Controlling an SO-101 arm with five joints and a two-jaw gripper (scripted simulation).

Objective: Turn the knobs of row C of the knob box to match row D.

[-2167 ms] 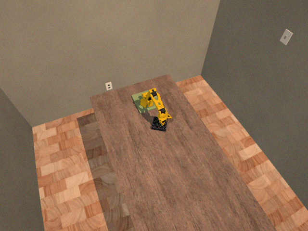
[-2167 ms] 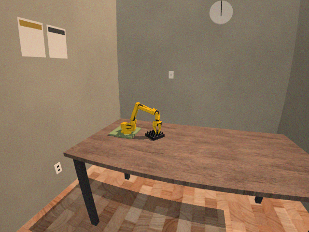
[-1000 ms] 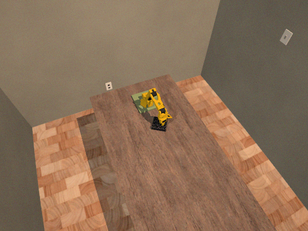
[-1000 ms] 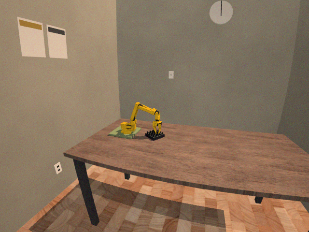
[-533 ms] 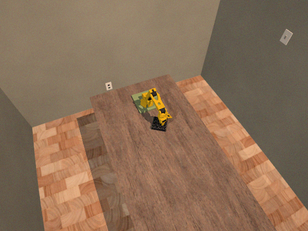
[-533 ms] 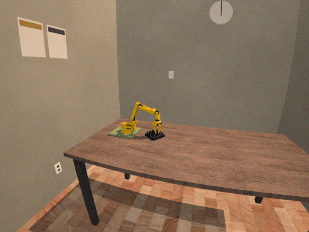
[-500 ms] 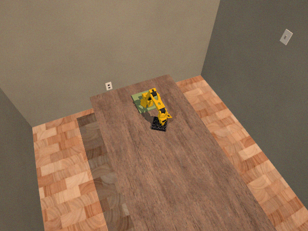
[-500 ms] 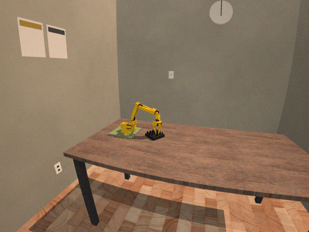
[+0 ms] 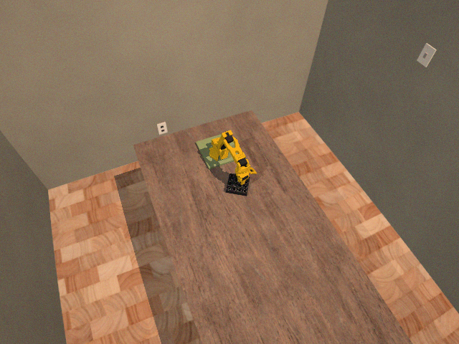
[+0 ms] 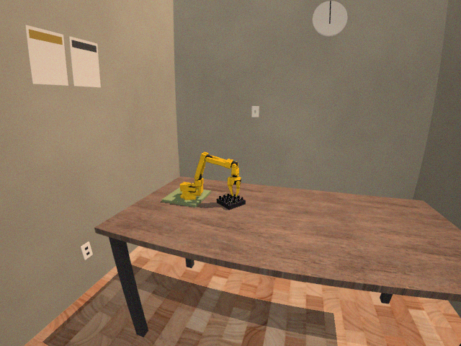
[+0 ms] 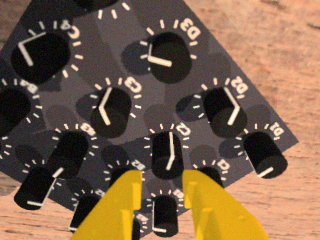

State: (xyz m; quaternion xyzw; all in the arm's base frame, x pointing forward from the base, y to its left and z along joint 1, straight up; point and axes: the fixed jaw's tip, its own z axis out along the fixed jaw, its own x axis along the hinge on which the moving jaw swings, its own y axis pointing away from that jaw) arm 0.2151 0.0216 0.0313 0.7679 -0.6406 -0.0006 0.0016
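On the bench (image 9: 259,240) (image 10: 316,231) (image 11: 300,75), the knob box (image 9: 230,190) (image 10: 228,205) (image 11: 215,65) sits beneath your claw (image 9: 242,181) (image 10: 234,195) (image 11: 162,176), whose tips stand slightly apart, gripping nothing. Knob C2 (image 11: 166,150) seems due no more turning to match knob D2 (image 11: 225,112).
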